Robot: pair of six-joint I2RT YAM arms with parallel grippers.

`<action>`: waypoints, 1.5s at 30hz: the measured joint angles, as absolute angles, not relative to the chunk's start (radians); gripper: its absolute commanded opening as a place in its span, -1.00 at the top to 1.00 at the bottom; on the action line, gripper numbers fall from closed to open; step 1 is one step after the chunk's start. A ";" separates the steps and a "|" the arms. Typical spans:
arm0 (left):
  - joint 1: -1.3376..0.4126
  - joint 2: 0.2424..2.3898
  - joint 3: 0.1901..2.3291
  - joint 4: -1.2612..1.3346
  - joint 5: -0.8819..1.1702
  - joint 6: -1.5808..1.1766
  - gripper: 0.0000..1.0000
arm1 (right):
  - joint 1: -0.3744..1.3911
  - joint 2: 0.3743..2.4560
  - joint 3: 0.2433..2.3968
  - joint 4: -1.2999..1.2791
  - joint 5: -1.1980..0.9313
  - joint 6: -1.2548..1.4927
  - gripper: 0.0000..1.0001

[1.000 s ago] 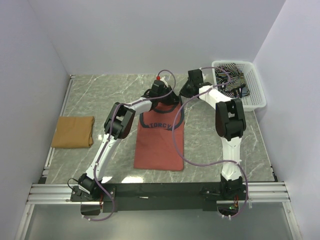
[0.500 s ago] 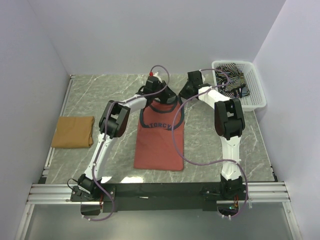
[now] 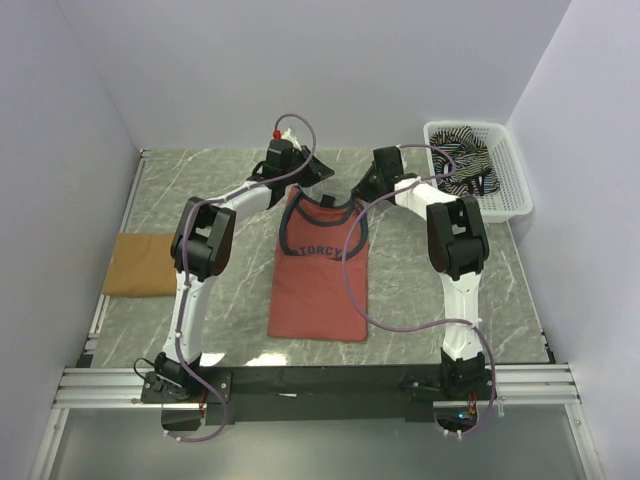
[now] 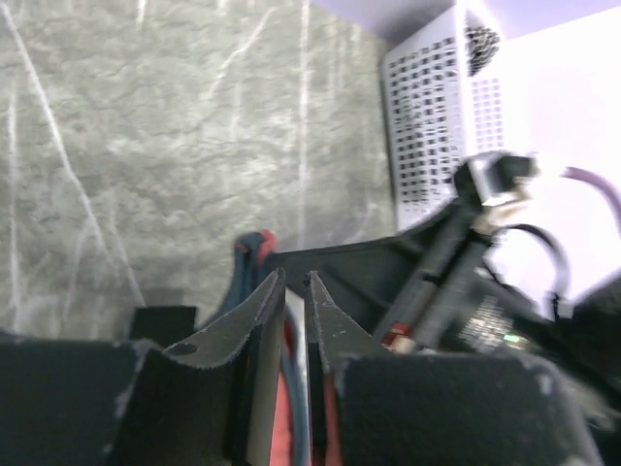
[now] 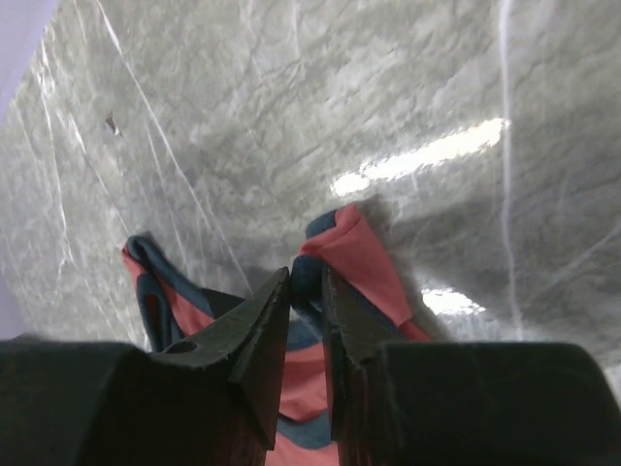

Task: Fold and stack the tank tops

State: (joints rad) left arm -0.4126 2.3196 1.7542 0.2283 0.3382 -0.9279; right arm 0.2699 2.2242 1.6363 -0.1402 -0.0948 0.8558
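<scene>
The brick-red tank top [image 3: 320, 270] lies flat in the middle of the table with its straps toward the back. The left gripper [image 3: 322, 176] hovers just behind the left strap. Its jaws [image 4: 295, 280] stand a narrow gap apart, and red and blue cloth [image 4: 254, 248] shows below them. At the right strap, my right gripper [image 3: 358, 190] has its jaws [image 5: 306, 274] slightly apart with the blue-trimmed strap end [image 5: 359, 257] in the gap. The folded mustard-tan top [image 3: 143, 263] rests at the left edge. The striped top [image 3: 462, 160] sits in the basket.
The white mesh basket [image 3: 515, 190] stands at the back right corner, also seen as a white wall [image 4: 427, 126] in the left wrist view. Walls close the table on three sides. Purple cables loop over both arms.
The left arm has swung back and to the left off the neckline. The right jaws have opened from shut. The top's neckline now lies uncovered.
</scene>
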 measured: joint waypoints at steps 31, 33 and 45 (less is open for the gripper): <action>-0.412 1.340 0.753 0.053 0.286 -0.978 0.09 | 0.255 2.434 1.966 -0.244 -0.240 0.763 -0.33; -0.418 1.280 0.705 0.011 0.258 -0.981 0.06 | 0.255 2.418 1.938 -0.222 -0.256 0.742 -0.36; -0.571 1.091 0.582 -0.306 0.018 -1.121 0.04 | 0.253 1.967 1.584 -0.198 -0.189 0.706 -0.36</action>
State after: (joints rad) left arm -0.5709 1.0912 0.5816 -0.3061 0.0177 -1.1206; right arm 0.2527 1.9675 1.5841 -0.1978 -0.1894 0.7055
